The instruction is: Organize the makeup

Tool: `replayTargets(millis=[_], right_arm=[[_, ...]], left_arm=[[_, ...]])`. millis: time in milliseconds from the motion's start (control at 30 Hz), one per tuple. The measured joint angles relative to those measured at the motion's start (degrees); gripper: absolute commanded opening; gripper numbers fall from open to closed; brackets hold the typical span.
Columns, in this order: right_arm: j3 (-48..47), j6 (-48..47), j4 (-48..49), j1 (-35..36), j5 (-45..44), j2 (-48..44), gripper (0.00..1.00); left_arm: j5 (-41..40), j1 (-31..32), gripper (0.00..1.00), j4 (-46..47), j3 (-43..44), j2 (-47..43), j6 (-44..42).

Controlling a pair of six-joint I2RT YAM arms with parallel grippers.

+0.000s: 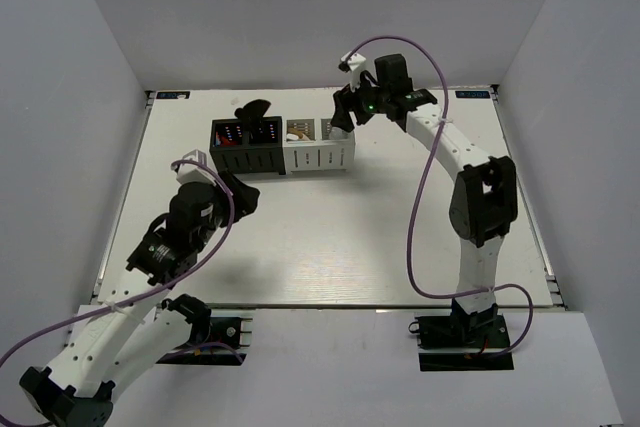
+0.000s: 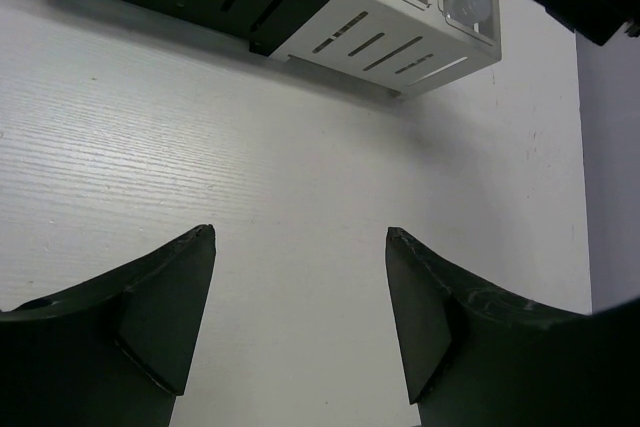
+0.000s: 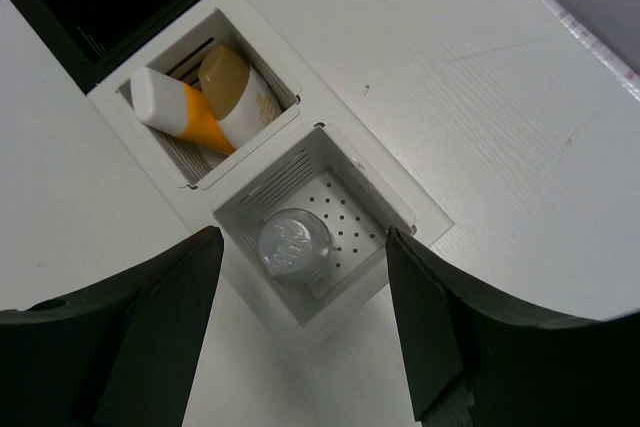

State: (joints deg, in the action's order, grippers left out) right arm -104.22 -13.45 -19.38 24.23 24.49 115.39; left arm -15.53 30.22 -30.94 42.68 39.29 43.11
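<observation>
A black compartment box and a white one stand joined at the back of the table. My right gripper hangs open and empty over the white box's end compartment, where a small clear bottle stands. The compartment beside it holds an orange tube with a white cap and a beige-capped tube. Something red lies inside the black box, and a black brush head sticks out of it. My left gripper is open and empty over bare table, in front of the boxes.
White walls close in the table on three sides. The right arm arches over the back right. The left arm lies across the front left. A purple cable hangs along the right arm.
</observation>
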Motion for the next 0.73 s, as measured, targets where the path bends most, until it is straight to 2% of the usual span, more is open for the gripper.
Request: replayTargets(millis=[133, 167, 200, 267, 300, 333, 433, 733], right_arm=[[3.15, 1.05, 0.59, -0.44, -0.09, -4.96, 0.74], [4.50, 1.22, 0.90, -0.66, -0.11, -6.56, 0.80], [5.64, 1.57, 1.07, -0.96, -0.15, -8.04, 0.81], [8.59, 2.14, 1.60, -1.68, -0.35, -11.19, 0.89], [10.03, 2.43, 1.42, -2.03, -0.39, -12.70, 0.89], [11.19, 2.45, 1.36, -2.38, -0.61, -13.97, 0.89], [16.06, 2.95, -0.09, -3.26, -2.32, -18.01, 0.89], [39.63, 5.49, -0.90, -4.66, -8.28, -33.31, 0.89]], left_arm=[[0.83, 0.00, 0.79, 0.83, -0.09, 0.96, -0.02], [1.05, 0.00, 0.79, 1.05, -0.11, 1.03, -0.02], [1.20, 0.00, 0.79, 1.22, -0.11, 1.07, -0.02], [1.46, 0.00, 0.80, 1.84, -0.22, 1.05, 0.00], [1.62, 0.00, 0.80, 2.12, -0.33, 1.05, 0.00], [1.79, 0.00, 0.98, 2.51, -0.50, 1.05, 0.00], [2.75, 0.00, 0.98, 2.93, -1.18, 1.22, 0.26], [5.20, 0.00, 0.98, 4.81, -2.89, 2.19, 0.44]])
